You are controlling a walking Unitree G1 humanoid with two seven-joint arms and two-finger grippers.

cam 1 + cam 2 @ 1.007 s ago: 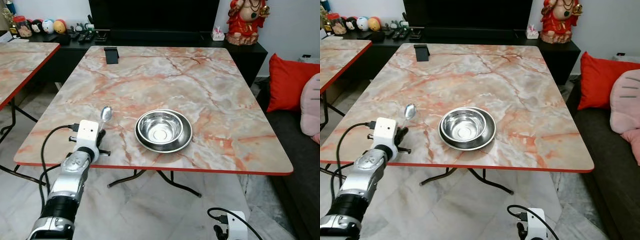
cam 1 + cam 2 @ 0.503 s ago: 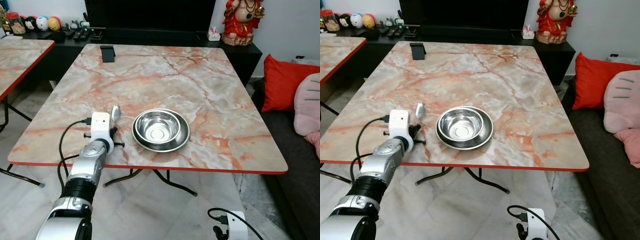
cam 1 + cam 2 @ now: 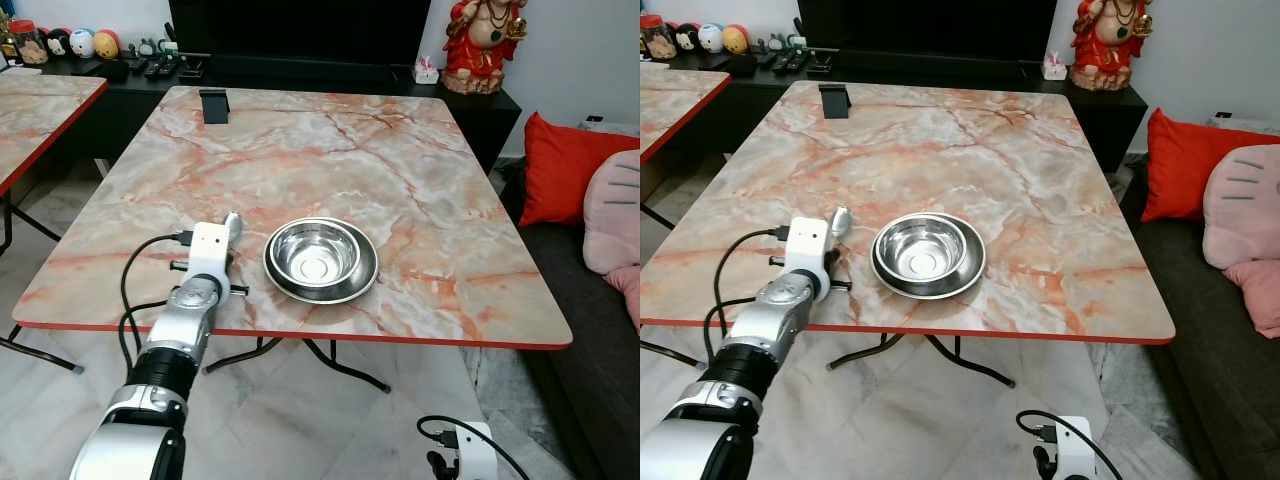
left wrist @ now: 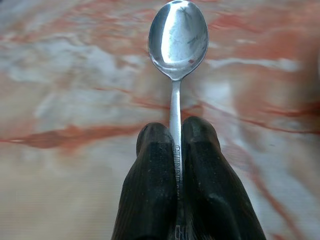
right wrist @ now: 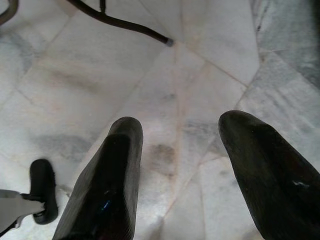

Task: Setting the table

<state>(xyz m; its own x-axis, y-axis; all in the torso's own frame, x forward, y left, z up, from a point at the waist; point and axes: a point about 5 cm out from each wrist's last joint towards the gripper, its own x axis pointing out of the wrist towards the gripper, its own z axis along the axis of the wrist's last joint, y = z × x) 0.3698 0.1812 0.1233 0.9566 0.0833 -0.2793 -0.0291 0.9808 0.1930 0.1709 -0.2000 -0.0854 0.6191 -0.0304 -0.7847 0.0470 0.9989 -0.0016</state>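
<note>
left gripper (image 4: 176, 135) clamped on spoon (image 4: 178, 42) handle, just left of steel bowl (image 3: 320, 259); handle stamp unreadable. right gripper (image 5: 180, 131) spread wide over floor.

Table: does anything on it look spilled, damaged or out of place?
Nothing stands out. The bowl sits upright and empty on its plate near the table's front edge. The left gripper holds the spoon by its handle, just left of the bowl. No spill or damage shows.
</note>
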